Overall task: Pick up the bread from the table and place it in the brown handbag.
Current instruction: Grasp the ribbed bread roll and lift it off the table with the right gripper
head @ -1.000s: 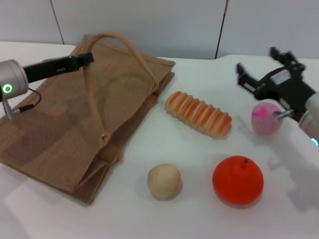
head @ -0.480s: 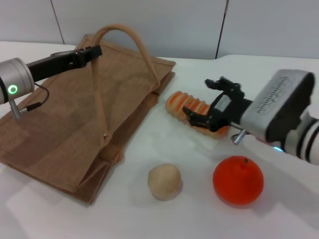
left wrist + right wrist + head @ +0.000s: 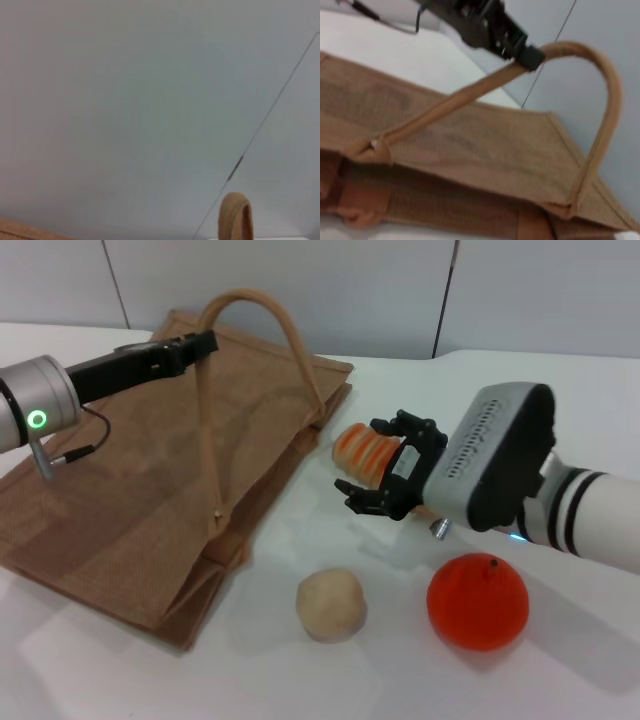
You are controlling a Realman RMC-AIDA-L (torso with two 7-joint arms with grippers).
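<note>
A: What lies near the bread (image 3: 362, 448)?
B: A beige ball (image 3: 329, 604) and an orange (image 3: 477, 601) on the bench (image 3: 300, 680).
A: The tools?
B: Right tool (image 3: 385, 472) spread open around the bread; left tool (image 3: 199, 343) clenched on the brown handbag (image 3: 120, 500) handle (image 3: 255, 315).

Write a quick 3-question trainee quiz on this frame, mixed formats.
1. True or false: the left tool is holding up a handle of the brown handbag.
2. Multiple choice: the right tool is at A) the orange fruit, B) the bread, C) the beige ball.
3. Short answer: is the bread inside the handbag yet?

Key:
1. True; the handle rises in an arch from that tool.
2. B; its fingers stand on either side of the striped loaf on the table.
3. No, it lies beside the bag.
</note>
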